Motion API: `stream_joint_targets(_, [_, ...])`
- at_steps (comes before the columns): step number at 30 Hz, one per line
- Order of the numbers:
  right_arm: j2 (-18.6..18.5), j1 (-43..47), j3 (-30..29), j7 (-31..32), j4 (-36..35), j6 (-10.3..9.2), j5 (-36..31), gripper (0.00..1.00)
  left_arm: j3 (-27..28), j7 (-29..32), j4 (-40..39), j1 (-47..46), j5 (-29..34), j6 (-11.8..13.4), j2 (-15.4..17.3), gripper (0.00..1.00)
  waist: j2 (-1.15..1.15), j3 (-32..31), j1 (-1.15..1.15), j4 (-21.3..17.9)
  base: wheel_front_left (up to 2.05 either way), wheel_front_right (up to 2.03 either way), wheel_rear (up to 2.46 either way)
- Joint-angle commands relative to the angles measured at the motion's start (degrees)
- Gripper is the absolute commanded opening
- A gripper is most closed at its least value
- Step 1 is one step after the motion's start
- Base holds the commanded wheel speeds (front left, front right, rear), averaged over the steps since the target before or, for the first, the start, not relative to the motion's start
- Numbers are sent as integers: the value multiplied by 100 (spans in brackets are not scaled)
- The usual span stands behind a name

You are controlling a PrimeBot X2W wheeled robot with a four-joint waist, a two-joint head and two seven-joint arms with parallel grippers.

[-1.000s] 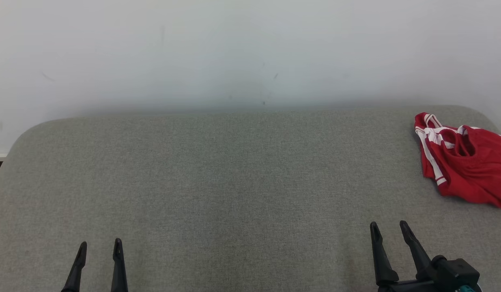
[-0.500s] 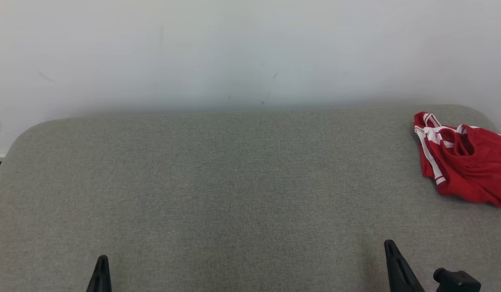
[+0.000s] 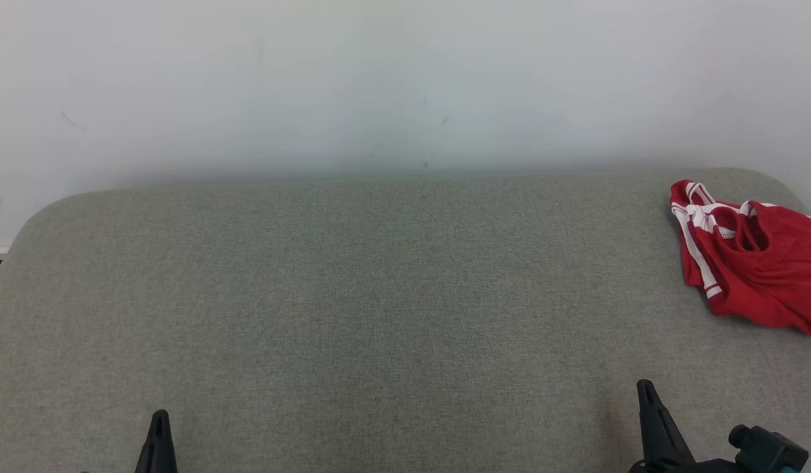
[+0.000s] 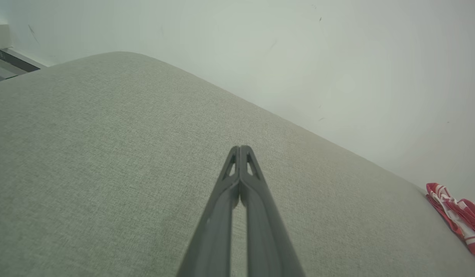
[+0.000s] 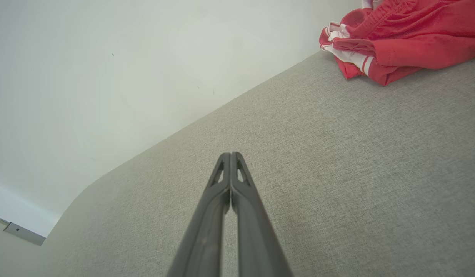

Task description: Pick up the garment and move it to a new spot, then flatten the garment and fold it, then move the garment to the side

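While one garment [image 3: 753,269] lies on the cushion [image 3: 379,295], left end effector [image 3: 159,424] and right end effector [image 3: 645,394] are both clenched empty.

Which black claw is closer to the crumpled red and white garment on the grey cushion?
Right. The right gripper sits nearer the robot than the crumpled red-and-white garment, a little to its left; the left gripper is far across the grey cushion.
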Motion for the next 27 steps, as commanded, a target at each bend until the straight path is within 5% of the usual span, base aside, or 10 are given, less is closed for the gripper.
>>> stream_joint_targets(1, [-22, -183, -44, 39, -82, -2, 250, 0, 21, 53, -54, -187, -273, 2, 13, 0, 0, 2, 0, 0, 0, 0, 0])
stream_joint_targets(27, [-21, -406, -276, 483, -45, -4, 2182, 0, 47, 575, 74, -455, -2317, 4, -1, 0, 0, 36, 0, 1, 0, 0, 0])
